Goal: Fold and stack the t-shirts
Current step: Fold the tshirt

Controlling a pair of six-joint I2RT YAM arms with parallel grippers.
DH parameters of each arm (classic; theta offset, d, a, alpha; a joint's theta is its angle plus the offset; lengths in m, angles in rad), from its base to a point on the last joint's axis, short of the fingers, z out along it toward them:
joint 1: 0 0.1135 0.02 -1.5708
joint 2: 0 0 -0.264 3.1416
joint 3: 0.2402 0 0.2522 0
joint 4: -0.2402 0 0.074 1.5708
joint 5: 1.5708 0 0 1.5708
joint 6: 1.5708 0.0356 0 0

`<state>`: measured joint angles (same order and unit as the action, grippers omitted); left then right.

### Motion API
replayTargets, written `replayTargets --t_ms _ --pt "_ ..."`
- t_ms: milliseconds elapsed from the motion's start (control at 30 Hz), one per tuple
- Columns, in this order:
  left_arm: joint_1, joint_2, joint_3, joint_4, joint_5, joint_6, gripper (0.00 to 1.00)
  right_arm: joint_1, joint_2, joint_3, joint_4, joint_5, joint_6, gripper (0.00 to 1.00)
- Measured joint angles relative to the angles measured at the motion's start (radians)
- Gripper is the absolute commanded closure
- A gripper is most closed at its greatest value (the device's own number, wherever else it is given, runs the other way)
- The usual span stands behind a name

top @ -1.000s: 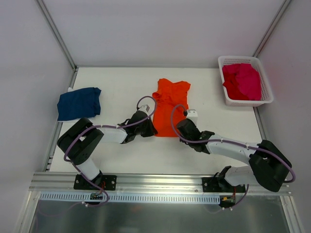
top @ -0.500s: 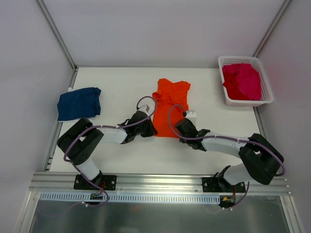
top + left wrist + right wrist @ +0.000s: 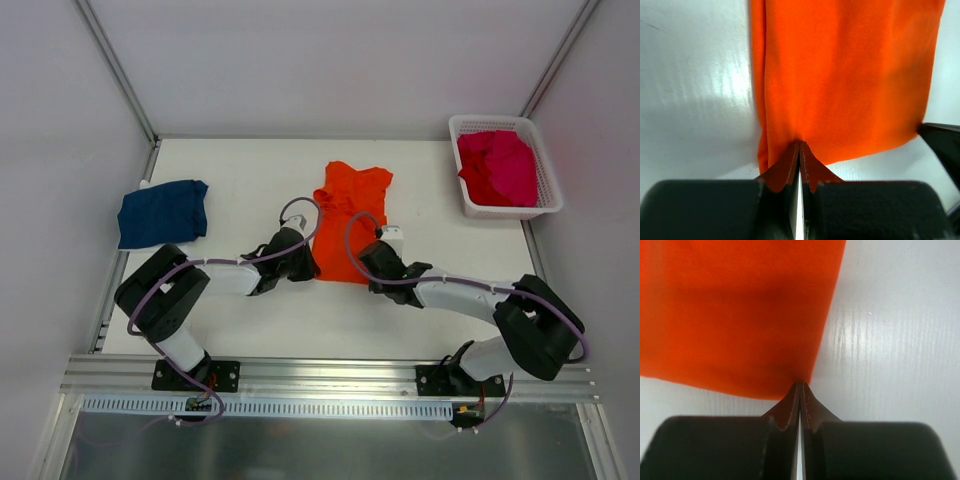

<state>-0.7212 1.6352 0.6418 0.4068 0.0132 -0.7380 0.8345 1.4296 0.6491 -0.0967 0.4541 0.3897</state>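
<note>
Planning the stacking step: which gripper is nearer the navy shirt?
Left. The left gripper pinches the near-left corner of the orange shirt, to the right of the navy shirt. The right gripper pinches its near-right corner, farther off.

Two t-shirts can be counted singly: one orange t-shirt at the centre of the frame and one navy t-shirt at middle left. At upper right, one magenta-pink heap fills one white basket; how many shirts make up that heap cannot be told. There is one desk. Two robot arms rise from the bottom edge, the left arm and the right arm. Each ends in two fingers, four in all.
</note>
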Motion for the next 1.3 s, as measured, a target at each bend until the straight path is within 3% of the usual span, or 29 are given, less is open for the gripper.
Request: replayTargets --t_ms 300,367,400,433,467,500,700,867,1300 --pt "0.000 -0.031 0.245 -0.249 -0.060 0.107 0.99 0.000 -0.232 0.148 -0.201 0.019 -0.079 1.00" --pt "0.000 -0.061 0.294 -0.269 -0.074 0.127 0.81 0.000 -0.292 0.157 -0.210 0.028 -0.086 0.97" --pt "0.000 -0.077 0.306 -0.276 -0.078 0.133 0.62 0.000 -0.323 0.157 -0.221 0.031 -0.088 0.90" --pt "0.000 -0.098 0.313 -0.284 -0.087 0.146 0.14 0.000 -0.351 0.154 -0.229 0.034 -0.087 0.46" --pt "0.000 -0.120 0.314 -0.292 -0.098 0.157 0.01 0.000 -0.375 0.148 -0.235 0.037 -0.081 0.25" --pt "0.000 -0.139 0.312 -0.301 -0.105 0.156 0.01 0.000 -0.398 0.137 -0.233 0.039 -0.084 0.02" --pt "0.003 -0.166 0.221 -0.341 -0.148 0.158 0.01 -0.005 -0.479 -0.022 -0.202 -0.016 -0.085 0.01" --pt "0.031 -0.108 0.140 -0.367 -0.076 0.146 0.01 -0.021 -0.484 -0.126 -0.127 -0.095 -0.058 0.01" --pt "0.113 -0.143 -0.033 -0.122 0.151 0.100 0.01 -0.142 -0.470 -0.332 0.244 -0.382 0.048 0.01"
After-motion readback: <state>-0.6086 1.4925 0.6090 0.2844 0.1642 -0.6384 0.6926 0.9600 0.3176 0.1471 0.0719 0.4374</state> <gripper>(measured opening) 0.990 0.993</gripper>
